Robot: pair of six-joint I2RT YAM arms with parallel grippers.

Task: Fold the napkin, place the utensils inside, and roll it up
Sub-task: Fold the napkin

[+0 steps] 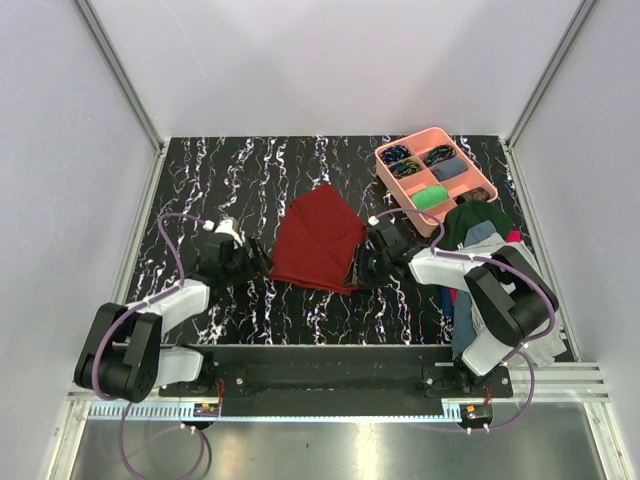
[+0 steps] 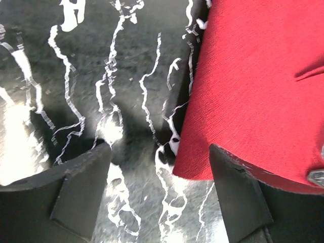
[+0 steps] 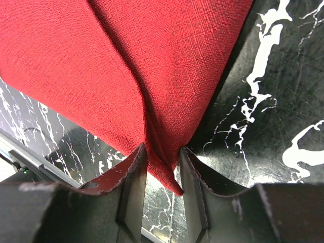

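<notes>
Clothes pile (image 1: 478, 238) sits near right, beside the right arm. Left fingers (image 2: 93, 164) are wide open and hold nothing, low over the worktop (image 1: 200, 180), with one finger at the napkin (image 1: 320, 240) left edge. Right fingers (image 3: 135, 167) are nearly closed, pinching the napkin's near-right corner with folded layers between them. The napkin lies mid-worktop between both arms, folded over with a diagonal crease. Pink tray (image 1: 415, 138) is far right, apart from the napkin, with small dark and green items in its compartments.
</notes>
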